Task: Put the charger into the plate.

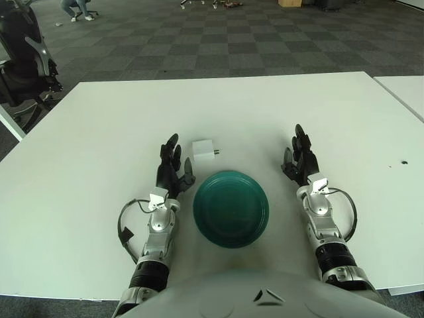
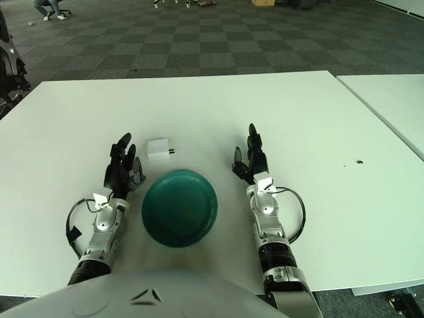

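A small white charger (image 1: 203, 149) with metal prongs pointing right lies on the white table, just beyond the dark green plate (image 1: 231, 208). The plate sits near the table's front edge, between my two hands, and holds nothing. My left hand (image 1: 172, 164) shows left of the plate, fingers spread and holding nothing, a short way left of and nearer than the charger. My right hand (image 1: 300, 158) shows right of the plate, fingers extended and holding nothing.
The white table (image 1: 99, 132) stretches wide on all sides. A second white table (image 1: 404, 89) stands at the right with a gap between. An office chair (image 1: 23, 63) stands off the far left corner, on dark checkered carpet.
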Controlling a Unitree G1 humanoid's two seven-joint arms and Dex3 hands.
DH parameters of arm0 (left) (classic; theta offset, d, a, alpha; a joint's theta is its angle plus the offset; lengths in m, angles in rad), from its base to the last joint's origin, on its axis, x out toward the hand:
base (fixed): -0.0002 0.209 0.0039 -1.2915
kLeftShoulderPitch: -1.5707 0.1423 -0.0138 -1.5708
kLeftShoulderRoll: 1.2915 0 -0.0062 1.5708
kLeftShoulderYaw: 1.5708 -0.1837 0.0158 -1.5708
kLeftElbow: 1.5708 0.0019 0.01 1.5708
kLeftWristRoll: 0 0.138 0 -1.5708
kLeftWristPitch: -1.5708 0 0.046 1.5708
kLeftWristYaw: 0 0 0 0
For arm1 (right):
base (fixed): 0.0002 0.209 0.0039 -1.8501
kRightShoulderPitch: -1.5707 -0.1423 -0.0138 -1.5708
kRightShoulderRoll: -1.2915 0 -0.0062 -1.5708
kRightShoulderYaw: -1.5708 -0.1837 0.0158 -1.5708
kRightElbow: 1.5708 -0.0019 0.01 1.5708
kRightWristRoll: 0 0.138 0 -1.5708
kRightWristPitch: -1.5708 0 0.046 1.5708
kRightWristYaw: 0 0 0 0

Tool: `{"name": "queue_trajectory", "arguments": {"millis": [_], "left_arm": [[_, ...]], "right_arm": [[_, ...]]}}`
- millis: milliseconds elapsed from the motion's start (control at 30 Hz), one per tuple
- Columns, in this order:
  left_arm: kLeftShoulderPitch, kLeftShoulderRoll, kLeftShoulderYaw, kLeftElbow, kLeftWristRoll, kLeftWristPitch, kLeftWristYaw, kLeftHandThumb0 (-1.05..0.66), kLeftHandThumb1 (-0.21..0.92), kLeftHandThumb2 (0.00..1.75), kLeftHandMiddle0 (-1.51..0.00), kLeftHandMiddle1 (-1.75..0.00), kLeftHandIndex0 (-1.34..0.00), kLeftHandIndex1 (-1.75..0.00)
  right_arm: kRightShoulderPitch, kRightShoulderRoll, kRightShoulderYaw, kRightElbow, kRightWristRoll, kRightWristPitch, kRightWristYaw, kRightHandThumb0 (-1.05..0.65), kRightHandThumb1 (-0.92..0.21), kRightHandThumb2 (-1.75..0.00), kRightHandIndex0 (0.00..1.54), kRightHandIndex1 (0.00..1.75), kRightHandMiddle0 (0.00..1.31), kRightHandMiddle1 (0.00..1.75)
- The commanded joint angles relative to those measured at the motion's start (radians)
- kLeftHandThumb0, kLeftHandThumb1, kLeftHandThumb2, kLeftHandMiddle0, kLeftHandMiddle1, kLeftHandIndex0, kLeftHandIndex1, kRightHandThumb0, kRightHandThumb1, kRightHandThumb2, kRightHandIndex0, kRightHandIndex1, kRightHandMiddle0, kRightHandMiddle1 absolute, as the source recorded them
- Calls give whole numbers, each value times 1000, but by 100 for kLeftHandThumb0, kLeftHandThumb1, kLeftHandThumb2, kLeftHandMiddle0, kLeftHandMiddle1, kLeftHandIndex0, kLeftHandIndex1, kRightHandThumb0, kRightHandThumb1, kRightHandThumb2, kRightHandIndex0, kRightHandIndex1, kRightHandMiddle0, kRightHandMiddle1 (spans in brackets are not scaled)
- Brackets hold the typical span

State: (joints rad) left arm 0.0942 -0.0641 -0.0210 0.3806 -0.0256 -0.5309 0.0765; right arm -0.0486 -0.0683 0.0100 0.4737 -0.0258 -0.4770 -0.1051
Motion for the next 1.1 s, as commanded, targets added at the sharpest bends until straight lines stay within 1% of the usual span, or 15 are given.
{"name": "queue_trajectory", "arguments": {"millis": [0,167,367,500,633,700,767,800,833,867,933,967,1067], "left_arm": [[121,28,14,234,9,45,-34,-83,92,88,-24,0,0,-60],[117,27,8,225,14,36,-40,-83,92,88,-24,-1,0,-62],[120,20,-4,181,14,58,-49,-83,92,88,-26,-1,0,-63],[118,16,-6,181,18,55,-45,-85,92,89,-26,-1,0,-64],[116,11,-10,179,33,40,-29,-85,92,90,-27,-1,0,-64],[114,13,-16,174,74,12,13,-85,92,90,-27,-2,0,-65],[98,29,-32,177,178,-29,110,-84,92,91,-27,-1,0,-66],[94,48,-46,151,258,-31,171,-84,92,91,-27,-1,0,-66],[91,61,-57,132,312,-31,213,-84,92,91,-26,-1,0,-64],[83,86,-73,84,414,-5,291,-84,92,92,-26,-1,0,-63],[65,124,-94,36,546,33,399,-85,92,92,-25,-1,0,-60],[58,138,-100,28,585,45,434,-85,92,91,-25,0,0,-59],[9,206,-142,49,741,111,584,-88,92,89,-25,0,0,-58]], "right_arm": [[363,57,61,208,-56,26,-13,-79,-92,-84,2,1,0,10],[367,58,58,194,-40,20,8,-81,-92,-84,2,0,0,11],[361,54,45,191,-15,14,35,-82,-92,-83,1,0,0,11],[357,51,38,191,-6,14,47,-82,-92,-83,0,0,0,12],[354,48,29,182,5,22,59,-83,-92,-83,0,0,0,12],[353,48,25,172,10,28,63,-83,-92,-83,0,0,0,13],[353,48,21,162,15,33,67,-82,-92,-83,0,0,0,14],[352,47,18,157,17,34,68,-82,-92,-83,0,0,0,14],[351,46,17,154,18,35,70,-82,-92,-83,0,0,0,15],[349,46,15,152,19,36,71,-82,-92,-83,0,0,0,15],[344,44,11,151,21,35,73,-81,-92,-84,0,0,0,16],[343,43,9,151,21,35,74,-81,-92,-84,1,0,0,16],[332,41,3,159,20,21,75,-81,-92,-83,1,1,0,17]]}}
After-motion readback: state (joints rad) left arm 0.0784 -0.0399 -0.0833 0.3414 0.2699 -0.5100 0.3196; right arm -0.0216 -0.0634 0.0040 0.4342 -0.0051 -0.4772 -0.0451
